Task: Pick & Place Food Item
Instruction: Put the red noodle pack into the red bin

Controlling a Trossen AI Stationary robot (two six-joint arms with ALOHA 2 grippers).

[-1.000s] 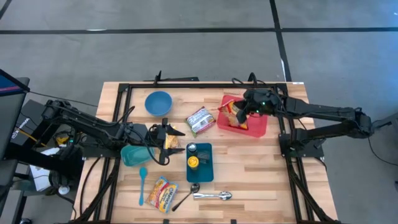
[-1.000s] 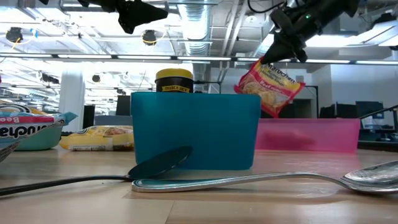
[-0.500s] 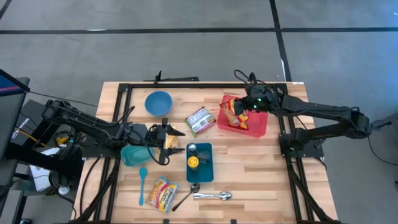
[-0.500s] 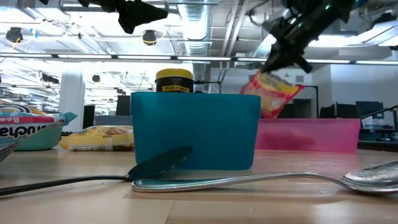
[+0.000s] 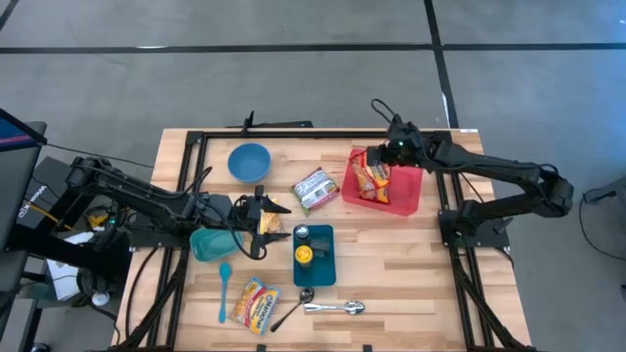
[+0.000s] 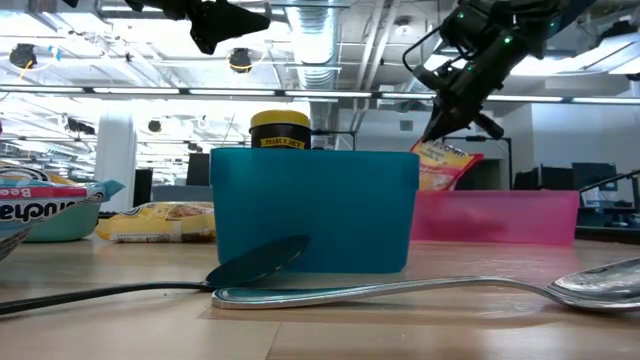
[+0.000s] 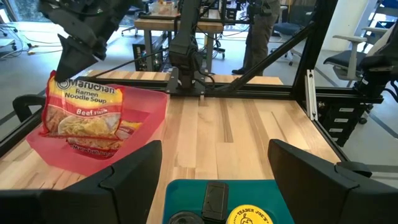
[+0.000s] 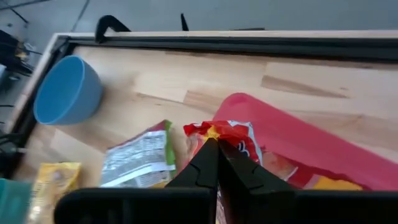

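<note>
the right gripper point(image 5: 389, 156) was clamped shut on a ramen packet point(image 5: 374, 182) lowered into the pink bin point(image 5: 409, 198), release seemingly left; the left gripper point(image 5: 256, 221), well left of the bin, waited open.

Right gripper point(image 6: 447, 128) pinches the ramen packet point(image 6: 444, 165) over the pink tray point(image 6: 520, 218); up front, a teal bin point(image 6: 315, 212) holds a yellow-lidded jar point(image 6: 280, 130), spoons point(image 6: 400, 290) before it.

Grey concrete floor point(image 5: 293, 78); office chairs point(image 7: 354, 59) behind.
</note>
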